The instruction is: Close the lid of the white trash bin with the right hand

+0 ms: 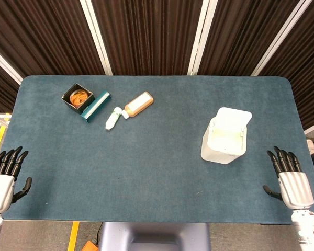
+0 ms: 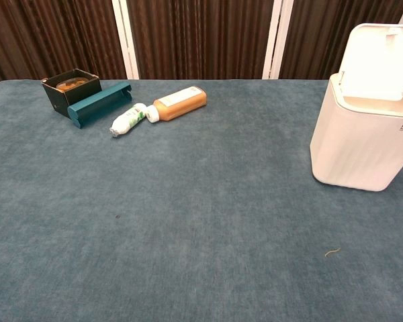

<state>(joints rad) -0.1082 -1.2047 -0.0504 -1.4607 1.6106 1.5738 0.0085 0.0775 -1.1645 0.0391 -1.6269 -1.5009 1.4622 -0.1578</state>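
The white trash bin (image 1: pixel 223 142) (image 2: pixel 359 139) stands on the right half of the table. Its lid (image 1: pixel 232 118) (image 2: pixel 379 64) is swung up and leans back, leaving the inside open to view. My right hand (image 1: pixel 292 179) rests flat near the table's front right corner, fingers apart and pointing away from me, to the right of the bin and clear of it. My left hand (image 1: pixel 4 177) lies at the front left corner, fingers spread, holding nothing. Neither hand shows in the chest view.
At the back left sit a dark open box (image 1: pixel 77 97) (image 2: pixel 68 85), its teal lid (image 1: pixel 96 106) (image 2: pixel 99 102), an orange bottle (image 1: pixel 138 104) (image 2: pixel 177 102) and a small white bottle (image 1: pixel 113 118) (image 2: pixel 127 119), both lying down. The blue tabletop (image 1: pixel 146 167) spans the view.
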